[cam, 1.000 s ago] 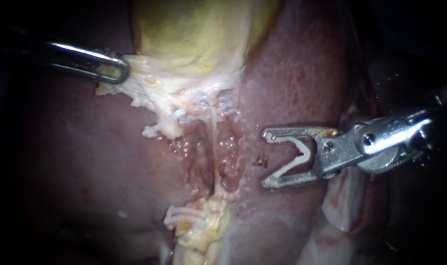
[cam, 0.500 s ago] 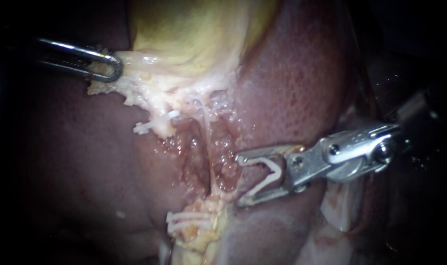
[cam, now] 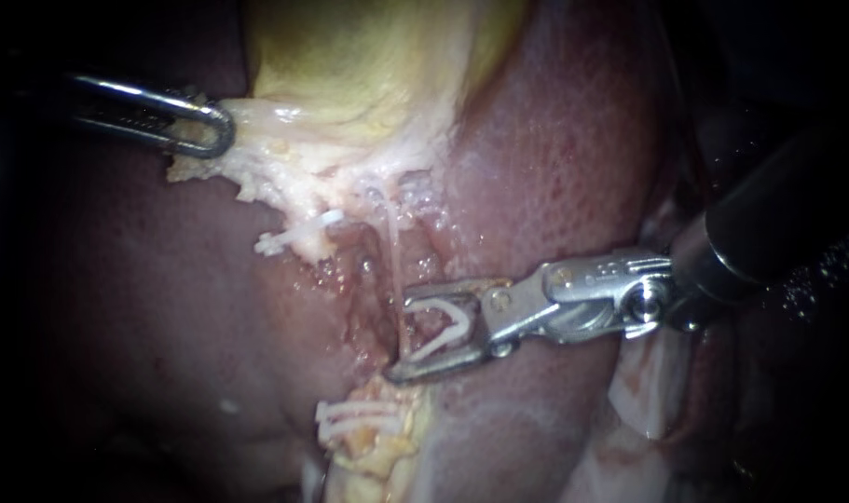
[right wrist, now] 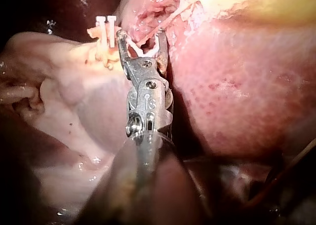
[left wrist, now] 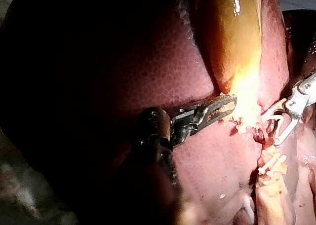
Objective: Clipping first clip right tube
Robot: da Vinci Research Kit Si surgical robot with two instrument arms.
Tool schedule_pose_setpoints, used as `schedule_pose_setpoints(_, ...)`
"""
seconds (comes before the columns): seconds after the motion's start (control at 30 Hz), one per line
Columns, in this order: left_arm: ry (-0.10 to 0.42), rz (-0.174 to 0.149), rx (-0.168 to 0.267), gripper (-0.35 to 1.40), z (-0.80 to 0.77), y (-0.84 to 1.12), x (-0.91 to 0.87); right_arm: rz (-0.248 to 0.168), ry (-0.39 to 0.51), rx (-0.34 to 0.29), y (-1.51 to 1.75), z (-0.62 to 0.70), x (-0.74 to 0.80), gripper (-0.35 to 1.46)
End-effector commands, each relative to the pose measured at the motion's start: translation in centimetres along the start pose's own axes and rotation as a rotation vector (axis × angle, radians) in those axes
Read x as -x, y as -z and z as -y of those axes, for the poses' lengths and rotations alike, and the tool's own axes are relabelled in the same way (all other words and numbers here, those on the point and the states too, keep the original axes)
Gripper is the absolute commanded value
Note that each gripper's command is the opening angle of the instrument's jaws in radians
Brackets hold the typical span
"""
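Mid-frame, the right instrument (cam: pixel 401 337) holds a clip (cam: pixel 449 326) in wide jaws, the tube (cam: pixel 389 244) at their tips; upper left, the left instrument (cam: pixel 214 130) grips the gallbladder (cam: pixel 349 74).

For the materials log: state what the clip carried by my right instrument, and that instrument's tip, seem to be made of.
The clip is probably plastic: opaque white, matte, no metallic glint. The right instrument looks like metal at its tip, likely steel: silvery grey with bright highlights and pin or screw heads at the hinge. The exact polymer or alloy cannot be told.
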Motion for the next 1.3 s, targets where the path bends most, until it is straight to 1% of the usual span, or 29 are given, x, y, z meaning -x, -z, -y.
schedule_pose_setpoints(0.03,0.000,0.000,0.000,-0.35,0.00,0.00,0.00,-0.024,-0.016,-0.016,-0.02,-0.01,-0.01,0.49)
schedule_pose_setpoints(0.1,0.000,0.000,0.000,-0.35,0.00,0.00,0.00,-0.073,-0.062,-0.051,-0.07,-0.03,-0.03,0.49)
schedule_pose_setpoints(0.13,0.000,0.000,0.000,-0.35,0.00,0.00,0.00,-0.090,-0.073,-0.067,-0.09,-0.03,-0.03,0.49)
schedule_pose_setpoints(0.2,0.000,0.000,0.000,-0.35,0.00,0.00,0.00,-0.118,-0.096,-0.104,-0.13,-0.03,-0.04,0.49)
schedule_pose_setpoints(0.23,0.000,0.000,0.000,-0.35,0.00,0.00,0.00,-0.132,-0.105,-0.132,-0.14,-0.02,-0.04,0.49)
schedule_pose_setpoints(0.27,0.000,0.000,0.000,-0.35,0.00,0.00,0.00,-0.138,-0.117,-0.154,-0.15,-0.01,-0.05,0.49)
schedule_pose_setpoints(0.3,0.000,0.000,0.000,-0.35,0.00,0.00,0.00,-0.142,-0.128,-0.183,-0.15,0.02,-0.05,0.48)
schedule_pose_setpoints(0.4,0.000,0.000,0.000,-0.35,0.00,0.00,0.00,-0.130,-0.122,-0.223,-0.13,0.14,-0.06,0.46)
schedule_pose_setpoints(0.53,0.000,0.000,0.000,-0.35,0.00,0.00,0.00,-0.115,-0.109,-0.277,-0.11,0.35,-0.12,0.45)
schedule_pose_setpoints(0.63,0.000,0.000,0.000,-0.35,0.00,0.00,0.00,-0.122,-0.106,-0.290,-0.12,0.48,-0.19,0.45)
schedule_pose_setpoints(0.67,0.000,0.000,0.000,-0.35,0.00,0.00,0.00,-0.125,-0.106,-0.290,-0.12,0.50,-0.22,0.44)
schedule_pose_setpoints(0.73,0.000,0.000,0.000,-0.35,0.00,0.00,0.00,-0.128,-0.107,-0.288,-0.13,0.54,-0.28,0.42)
schedule_pose_setpoints(0.83,0.000,0.000,0.000,-0.35,0.00,0.00,0.00,-0.130,-0.111,-0.285,-0.11,0.54,-0.34,0.37)
schedule_pose_setpoints(0.93,0.000,0.000,0.000,-0.35,0.00,0.00,0.00,-0.133,-0.131,-0.275,-0.09,0.54,-0.35,0.26)
schedule_pose_setpoints(1.07,0.000,0.000,0.000,-0.35,0.00,0.00,0.00,-0.137,-0.155,-0.257,-0.05,0.55,-0.33,-0.01)
schedule_pose_setpoints(1.13,0.000,0.000,0.000,-0.35,0.00,0.00,0.00,-0.137,-0.161,-0.258,-0.04,0.55,-0.32,-0.11)
schedule_pose_setpoints(1.23,0.000,0.000,0.000,-0.35,0.00,0.00,0.00,-0.135,-0.185,-0.259,-0.02,0.55,-0.32,-0.31)
schedule_pose_setpoints(1.3,0.000,0.000,0.000,-0.35,0.00,0.00,0.00,-0.133,-0.208,-0.261,-0.01,0.55,-0.31,-0.35)
